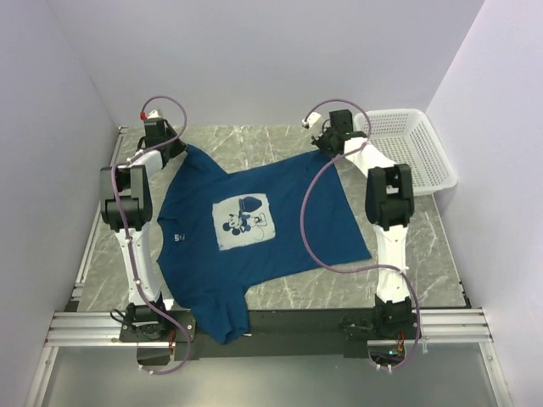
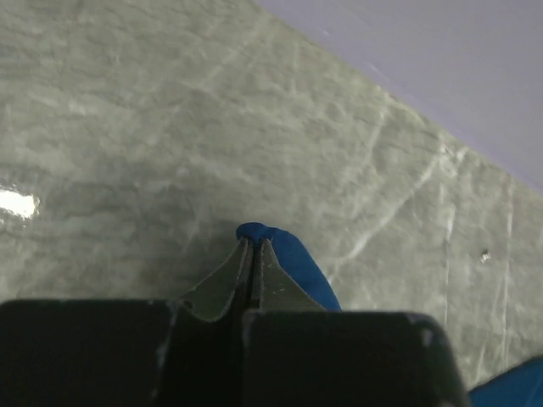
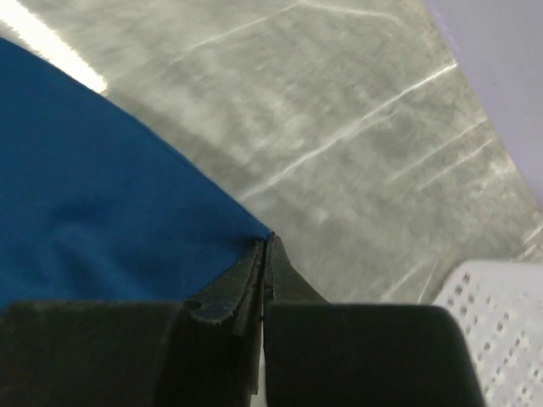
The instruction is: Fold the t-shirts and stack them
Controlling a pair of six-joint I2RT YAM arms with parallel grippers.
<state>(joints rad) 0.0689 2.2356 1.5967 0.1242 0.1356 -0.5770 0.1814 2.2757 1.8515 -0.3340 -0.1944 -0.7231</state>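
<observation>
Lying spread print side up on the grey, white-veined marble-patterned tabletop (image 1: 254,144), the dark blue t-shirt (image 1: 204,280) fills the middle of the top view. One sleeve hangs over the near edge onto a black strip (image 1: 297,320). The chest print (image 1: 243,222) is a white and pale-blue square showing a cartoon mouse figure; no lettering can be made out in it. A small white mark (image 1: 178,238) sits by the collar, too small to read.

The left gripper (image 2: 253,250) is at the far left of the table, its jaws pressed together on a rounded tip of blue cloth. The right gripper (image 3: 265,246) is at the far right, its jaws pinching the very corner of the shirt's edge.

A white plastic mesh basket (image 1: 441,161) stands at the far right corner of the table, just beside the right arm. Pale lilac walls (image 1: 280,59) close the table in on three sides, and aluminium rails (image 1: 85,326) run along the near edge by the arm bases.
</observation>
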